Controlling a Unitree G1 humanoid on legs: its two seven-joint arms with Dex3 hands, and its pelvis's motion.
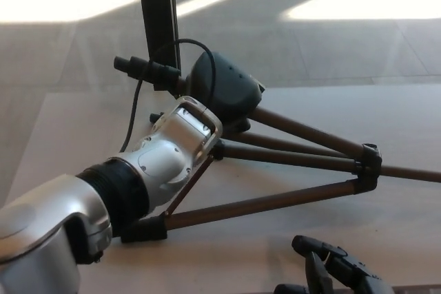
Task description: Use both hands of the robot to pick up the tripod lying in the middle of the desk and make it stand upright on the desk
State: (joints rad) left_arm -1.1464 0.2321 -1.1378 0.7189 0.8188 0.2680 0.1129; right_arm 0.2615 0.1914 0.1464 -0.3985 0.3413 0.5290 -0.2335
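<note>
The tripod (289, 156) lies on the pale desk (406, 122), its brown legs spread toward the left and joined at a black clamp (368, 163). One leg's black foot (143, 228) points to the front left. Another leg's black foot (145, 68) sticks out to the left at the back. My left hand (224, 87), at the end of a silver forearm, is shut over the tripod's back leg, with its fingers hidden behind the dark back of the hand. My right hand (334, 273) rests open at the bottom edge, in front of the legs and touching nothing.
A black upright pole (157, 12) stands just behind my left hand, beyond the desk's far edge. A thin black cable (134, 101) loops from my left wrist. Sunlit floor lies behind the desk.
</note>
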